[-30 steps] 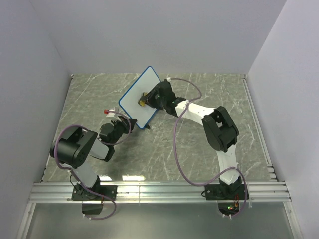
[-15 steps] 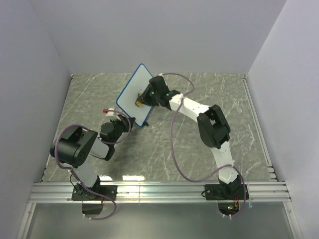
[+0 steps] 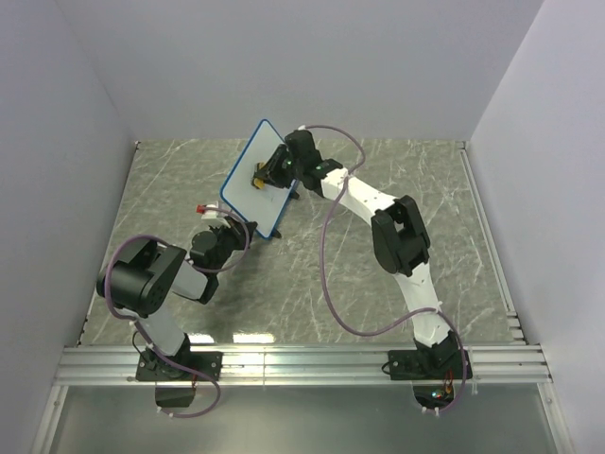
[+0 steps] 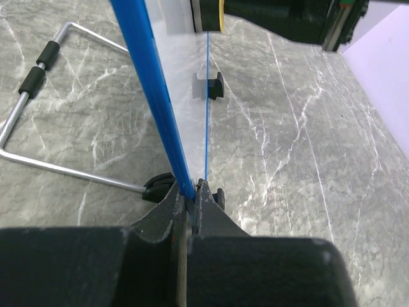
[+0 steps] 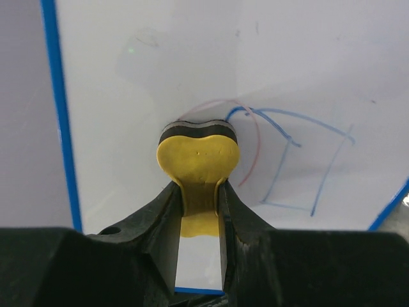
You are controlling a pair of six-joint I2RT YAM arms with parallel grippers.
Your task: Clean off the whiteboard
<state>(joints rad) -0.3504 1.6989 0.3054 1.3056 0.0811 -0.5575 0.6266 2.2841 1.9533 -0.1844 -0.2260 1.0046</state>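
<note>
The whiteboard, white with a thin blue frame, stands tilted on edge at the table's middle back. My left gripper is shut on its lower blue frame, the jaws pinching the edge at the left gripper. My right gripper is shut on a yellow-and-black eraser and presses it flat against the white face. In the right wrist view the eraser sits left of a blue line sketch and a faint red arc, with the right gripper behind it.
A bent wire stand with black foam sleeves lies on the marble table behind the board. A red cable plug on the left gripper's wrist camera is left of the board. Grey walls close in on three sides; an aluminium rail runs along the near edge.
My right gripper has slid the eraser up and to the left across the board. The board has tipped steeper and shifted slightly left. The left gripper holds as before.
</note>
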